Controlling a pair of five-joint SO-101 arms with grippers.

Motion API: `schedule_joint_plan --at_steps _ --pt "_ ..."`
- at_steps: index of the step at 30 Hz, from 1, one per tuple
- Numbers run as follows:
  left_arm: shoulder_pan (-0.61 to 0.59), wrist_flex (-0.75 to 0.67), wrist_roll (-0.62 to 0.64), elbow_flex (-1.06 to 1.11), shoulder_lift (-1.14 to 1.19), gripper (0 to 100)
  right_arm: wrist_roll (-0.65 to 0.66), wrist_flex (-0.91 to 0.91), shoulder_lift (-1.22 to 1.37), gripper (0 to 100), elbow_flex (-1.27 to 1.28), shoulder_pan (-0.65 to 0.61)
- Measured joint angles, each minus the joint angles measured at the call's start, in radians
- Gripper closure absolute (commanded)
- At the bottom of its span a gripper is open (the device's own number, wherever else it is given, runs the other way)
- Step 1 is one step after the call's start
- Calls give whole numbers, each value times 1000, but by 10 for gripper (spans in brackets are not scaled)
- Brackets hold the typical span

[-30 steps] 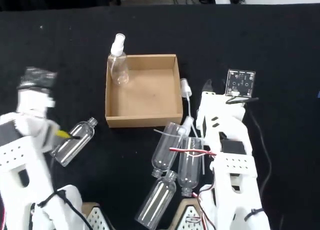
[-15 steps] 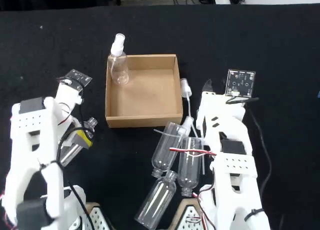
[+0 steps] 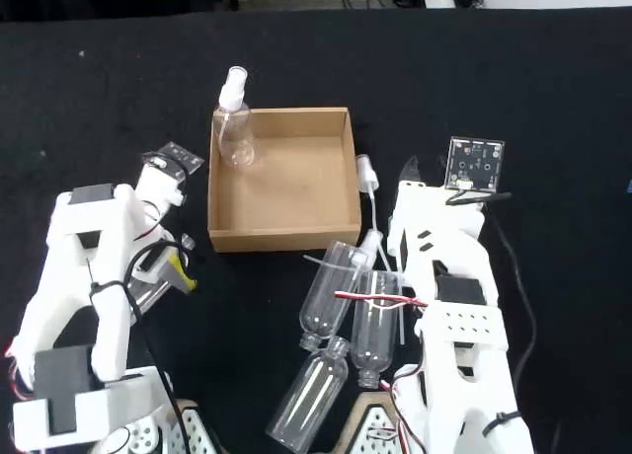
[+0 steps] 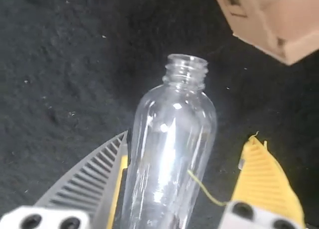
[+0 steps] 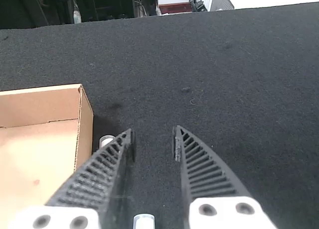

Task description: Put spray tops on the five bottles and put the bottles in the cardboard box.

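Near the middle of the black table [image 3: 513, 79] sits the cardboard box [image 3: 281, 240]. One capped bottle [image 3: 235, 138] is in its far corner on my left side. It has a white spray top on it.

Three loose bottles [image 3: 375, 326] lie in a bunch on the table in front of the box, close to my right arm. They are clear and you can see right through them. A loose spray top [image 3: 367, 176] with a thin tube lies just beside the box wall on my right side.

One more bottle, the open bottle [image 4: 172, 154], lies near the front corner of the box on my left side. It is clear too, with no top on its neck, and the neck points toward that corner.

My left pincer [image 4: 189, 137] is spread wide, with one finger on each side of the open bottle. The grey finger is right against its side. The yellow finger is a little apart from it.

My right pincer [image 5: 153, 134] has only a small gap between its fingers and holds nothing. It is over the table just beside the box, close to the loose spray top.
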Motion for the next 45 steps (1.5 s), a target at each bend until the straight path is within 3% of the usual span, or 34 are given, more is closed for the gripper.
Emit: schedule_joint_plan --at_steps 5,9,15,22,26,30,39,45 --pt "0 -46 0 0 40 859 0 0 0 885 0 0" --pt "0 -51 0 0 43 907 0 0 0 885 0 0" --pt "-91 -52 0 -2 12 905 0 0 0 885 0 0" --pt "-433 -54 -31 -81 3 862 0 0 0 885 0 0" --pt "-637 -52 -20 -173 126 758 0 0 0 885 0 0" --pt "-763 -52 -18 -267 258 737 0 0 0 885 0 0" --pt "-818 169 -86 -486 308 735 0 0 0 885 0 0" --pt "-813 129 -86 -511 308 734 0 0 0 885 0 0"
